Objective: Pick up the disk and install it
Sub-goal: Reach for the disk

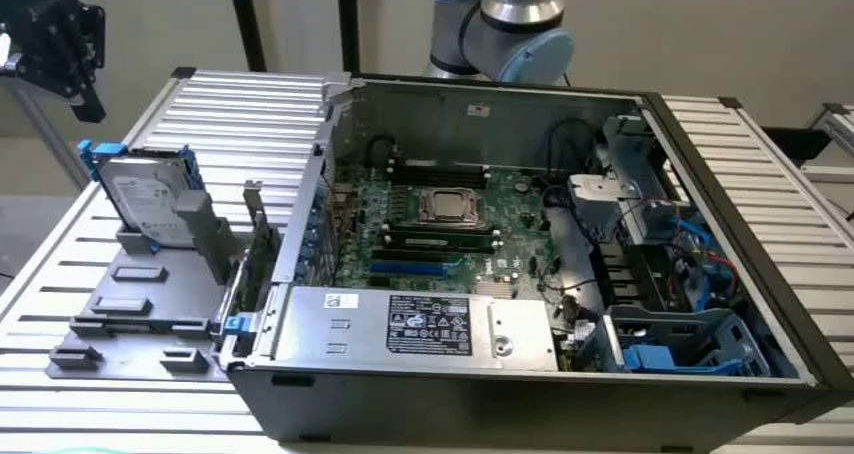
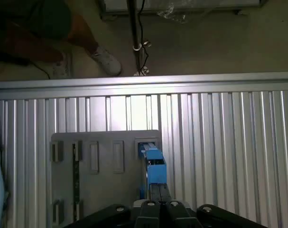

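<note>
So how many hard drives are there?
1: a silver-grey metal hard drive in blue plastic rails, standing in the grey plastic fixture at the exterior view's left. The open black case may hide others.

Labels on the disk [image 1: 140,199] and power-supply box [image 1: 514,326] are unreadable.

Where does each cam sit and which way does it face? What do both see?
Exterior view: off the arm, raised, angled down across the table at the open PC case; shows the arm behind the case and the gripper at the exterior view's left.
Wrist view: on the wrist, looking straight down on the fixture, table edge and floor; shows the shut gripper.
Shared: the disk standing in the fixture, the table, the gripper.
</note>
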`<state>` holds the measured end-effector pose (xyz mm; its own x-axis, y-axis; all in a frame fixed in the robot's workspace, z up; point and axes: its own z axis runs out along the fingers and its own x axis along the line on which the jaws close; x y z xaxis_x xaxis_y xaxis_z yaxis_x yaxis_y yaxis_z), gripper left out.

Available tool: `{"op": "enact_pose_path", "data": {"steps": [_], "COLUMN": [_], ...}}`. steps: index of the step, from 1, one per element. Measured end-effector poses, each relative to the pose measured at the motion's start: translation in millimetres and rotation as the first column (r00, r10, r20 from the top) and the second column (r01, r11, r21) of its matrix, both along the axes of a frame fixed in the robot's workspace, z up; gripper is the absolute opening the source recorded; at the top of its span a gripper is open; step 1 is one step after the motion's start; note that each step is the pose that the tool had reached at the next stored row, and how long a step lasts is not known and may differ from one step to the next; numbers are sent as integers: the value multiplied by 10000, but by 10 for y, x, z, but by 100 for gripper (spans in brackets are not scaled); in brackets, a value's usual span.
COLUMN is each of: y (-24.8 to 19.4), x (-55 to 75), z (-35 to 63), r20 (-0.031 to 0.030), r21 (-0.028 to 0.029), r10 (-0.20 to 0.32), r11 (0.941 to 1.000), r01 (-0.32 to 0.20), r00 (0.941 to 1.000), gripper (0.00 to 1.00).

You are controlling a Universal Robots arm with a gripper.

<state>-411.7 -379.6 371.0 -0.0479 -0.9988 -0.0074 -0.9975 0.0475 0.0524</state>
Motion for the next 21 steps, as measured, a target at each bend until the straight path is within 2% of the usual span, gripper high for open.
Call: {"op": "enact_pose_path", "data": {"steps": [13, 14, 16, 17, 19, 20, 21], "y": [6, 6, 6, 7, 7, 7, 7], "x": [0, 0, -1, -1, 0, 0, 0], "z": [0, 0, 0, 0, 0, 0, -1], "r20": [1, 0, 0, 0, 0, 0, -1], "r21": [1, 0, 0, 0, 0, 0, 0], "r10": [0, 1, 1, 0, 0, 0, 2], "r11": [10000, 10000, 10000, 10000, 10000, 10000, 10000], "r01": [0, -1, -1, 0, 0, 0, -2], "r00": [10000, 10000, 10000, 10000, 10000, 10000, 10000], "gripper": [11, 12, 24, 24, 36, 36, 42]}}
